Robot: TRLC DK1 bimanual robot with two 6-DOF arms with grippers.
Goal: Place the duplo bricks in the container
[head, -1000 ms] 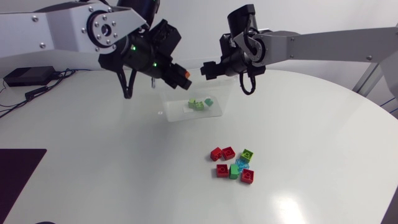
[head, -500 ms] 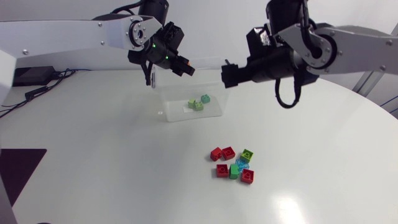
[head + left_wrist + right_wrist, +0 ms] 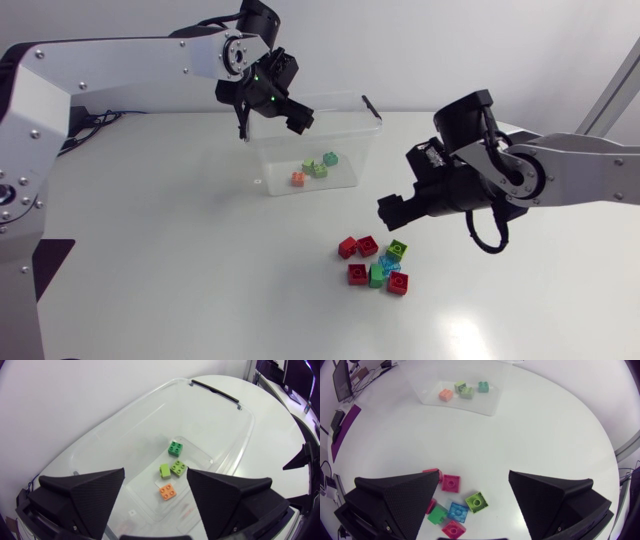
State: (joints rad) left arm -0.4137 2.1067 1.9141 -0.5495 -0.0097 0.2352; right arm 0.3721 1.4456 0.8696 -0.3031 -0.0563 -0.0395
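Observation:
The clear plastic container (image 3: 368,112) stands at the back middle of the table. Inside lie an orange brick (image 3: 298,179), green bricks (image 3: 318,169) and a teal one (image 3: 331,158). My left gripper (image 3: 294,114) hangs open above the container's left half, with nothing between its fingers. In its wrist view the left gripper (image 3: 155,474) looks down on the orange brick (image 3: 168,491) and the green bricks (image 3: 175,448). A pile of red, green and blue bricks (image 3: 376,263) lies nearer the front. My right gripper (image 3: 392,211) stands open just above it; the right gripper (image 3: 475,480) shows a lime brick (image 3: 476,502) below.
A black device with cables (image 3: 88,118) lies at the far left edge of the table, and a dark mat (image 3: 30,262) at the front left. The table top (image 3: 170,260) is bare white left of the pile.
My left gripper moved over the container and opened; the orange brick it carried now lies inside. My right arm swung from above the container down to the pile.

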